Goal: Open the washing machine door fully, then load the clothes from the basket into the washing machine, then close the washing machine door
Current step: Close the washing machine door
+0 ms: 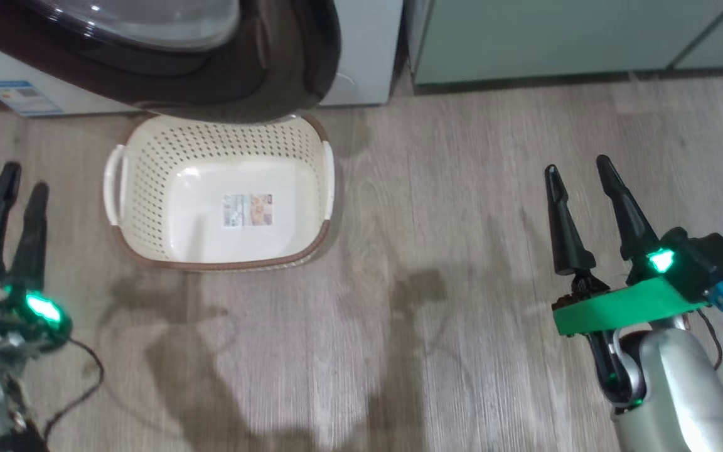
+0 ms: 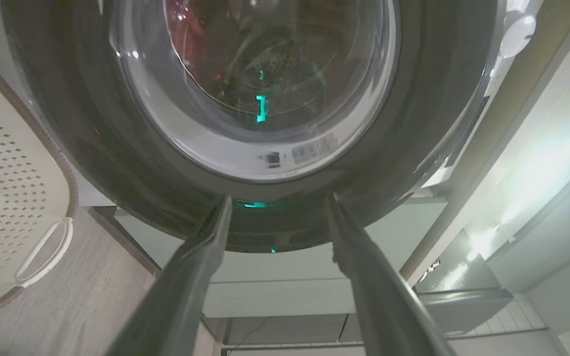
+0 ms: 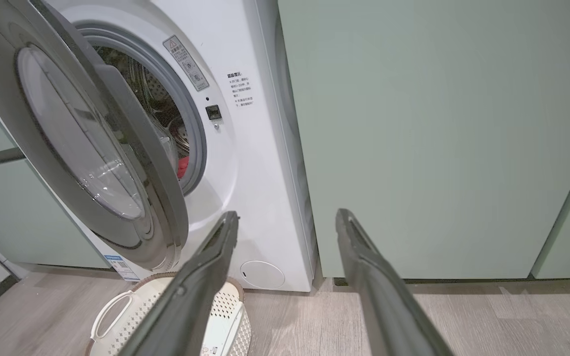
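Washing machine door [image 3: 82,148]: black rim, domed glass, swung partway out from the white washing machine [image 3: 260,163]. Its lower rim hangs over the far edge of the basket [image 1: 148,163].

Basket: cream, perforated, upright on the wood-look floor [image 1: 449,188] at the foot of the machine. The label on its bottom is in plain sight.

Clothes [image 3: 182,167]: a patch of red fabric inside the steel drum [image 3: 156,104], seen past the door's edge.

Left gripper [image 1: 24,177]: over the floor left of the basket, fingers apart, holding nothing, facing the door glass.

Right gripper [image 1: 577,164]: well right of the basket, fingers spread, holding nothing, pointing toward the pale green cabinet [image 3: 438,123].
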Robot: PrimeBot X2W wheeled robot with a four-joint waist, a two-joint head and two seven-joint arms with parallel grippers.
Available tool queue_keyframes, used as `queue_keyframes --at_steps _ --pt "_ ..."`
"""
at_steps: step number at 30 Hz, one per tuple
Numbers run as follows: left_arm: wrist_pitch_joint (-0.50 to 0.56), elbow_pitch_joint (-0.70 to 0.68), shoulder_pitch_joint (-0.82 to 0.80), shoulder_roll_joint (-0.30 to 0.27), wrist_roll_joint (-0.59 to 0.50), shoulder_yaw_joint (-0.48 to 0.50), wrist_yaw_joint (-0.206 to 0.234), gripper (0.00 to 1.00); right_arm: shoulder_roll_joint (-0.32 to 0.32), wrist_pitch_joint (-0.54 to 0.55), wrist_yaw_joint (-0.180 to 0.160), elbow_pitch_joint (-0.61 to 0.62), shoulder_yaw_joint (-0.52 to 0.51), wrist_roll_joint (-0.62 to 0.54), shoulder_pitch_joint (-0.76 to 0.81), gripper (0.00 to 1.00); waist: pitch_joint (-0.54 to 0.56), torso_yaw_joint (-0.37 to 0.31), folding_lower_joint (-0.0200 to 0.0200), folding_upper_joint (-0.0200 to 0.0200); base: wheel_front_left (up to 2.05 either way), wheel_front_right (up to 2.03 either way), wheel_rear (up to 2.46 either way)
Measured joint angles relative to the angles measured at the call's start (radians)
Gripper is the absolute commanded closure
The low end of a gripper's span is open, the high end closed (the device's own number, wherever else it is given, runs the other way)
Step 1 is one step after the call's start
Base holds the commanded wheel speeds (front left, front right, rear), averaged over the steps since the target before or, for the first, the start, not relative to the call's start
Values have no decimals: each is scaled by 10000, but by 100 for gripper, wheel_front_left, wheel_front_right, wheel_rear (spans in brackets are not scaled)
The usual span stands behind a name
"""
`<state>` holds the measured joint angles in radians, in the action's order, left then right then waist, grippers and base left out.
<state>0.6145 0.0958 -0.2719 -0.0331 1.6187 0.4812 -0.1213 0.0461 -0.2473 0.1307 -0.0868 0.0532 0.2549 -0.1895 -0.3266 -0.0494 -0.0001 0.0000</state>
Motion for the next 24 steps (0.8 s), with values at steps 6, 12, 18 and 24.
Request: queue_keyframes --at_steps 6,12,18,24 --pt "-2226 -564 1290 21 65 -1344 -2 0 0 226 0 10 -278 -73 493 0 529 358 0 0 0 0 0" --pt "-5214 -1645 1685 4 -2197 -2201 -2 0 0 466 0 219 -541 -244 634 0 1037 585 0 0 0 0 0" --pt "-7315 -2290 1742 -543 -5883 -3568 -4 0 0 690 0 573 -685 -447 817 0 1435 719 0 0 0 0 0" --pt "-8268 -2242 1885 -1269 -9783 -4518 485 0 -2 894 0 803 -788 -550 1138 0 1813 819 0 0 0 0 0"
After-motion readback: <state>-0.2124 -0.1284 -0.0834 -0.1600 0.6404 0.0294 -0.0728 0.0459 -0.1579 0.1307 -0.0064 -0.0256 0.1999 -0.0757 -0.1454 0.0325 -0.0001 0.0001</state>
